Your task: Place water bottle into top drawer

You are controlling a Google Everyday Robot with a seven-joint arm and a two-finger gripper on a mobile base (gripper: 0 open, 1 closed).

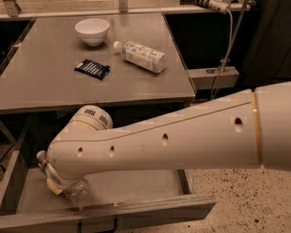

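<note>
Water bottle (78, 190) is down inside the top drawer (136, 187), tucked right at the gripper (59, 180). That's below the bench (63, 91) front edge, toward its front-left corner, and close to the drawer's front wall. The gripper's business end is buried under the wrist, so tbh can't tell if it's clamped on the bottle or already let go. Also can't tell if the bottle sits on the drawer floor or hangs just above it.

My read is this is the release step, so how I'd do it:

- Get the bottle low first. It's clear crinkly plastic w/ ribbed sides and prob v. light, so it'll bounce or roll if dropped.
- Let go slowly, then lift straight up. The forearm runs across the drawer opening, so any sideways swing could clip the front wall or the bench edge.
- The floor has plenty of bare space to the right, but I wouldn't bother shifting, it's fine where it is imo.

The white bowl (92, 30), labelled bottle (141, 56) and dark packet (92, 68) sit toward the bench's back edge, well apart from all this.
</note>
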